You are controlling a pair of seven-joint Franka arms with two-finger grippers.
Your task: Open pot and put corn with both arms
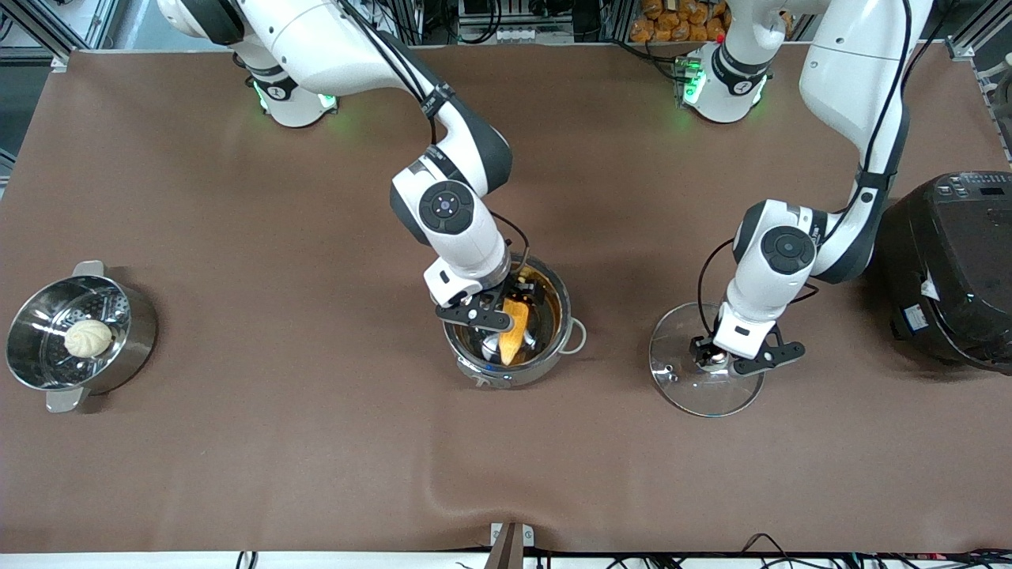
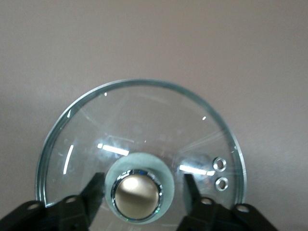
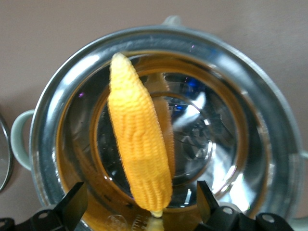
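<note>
The steel pot [image 1: 563, 312] stands open in the middle of the table, and it fills the right wrist view [image 3: 57, 115]. The yellow corn [image 1: 514, 330] lies inside it, leaning on the wall, pale stub toward my right gripper [image 3: 137, 139]. My right gripper [image 1: 496, 310] hangs over the pot, open [image 3: 139, 197], its fingers wide of the corn. The glass lid [image 1: 680, 379] lies flat on the table beside the pot, toward the left arm's end. My left gripper [image 1: 715, 359] is open [image 2: 142, 185] astride the copper knob [image 2: 137, 192], with gaps on both sides.
A steel pot with a perforated insert [image 1: 32, 348] and a white bun [image 1: 88, 338] stands at the right arm's end. A big black cooker [image 1: 953, 269] stands at the left arm's end, close to the left arm's elbow. The lid's edge shows in the right wrist view [image 3: 4, 154].
</note>
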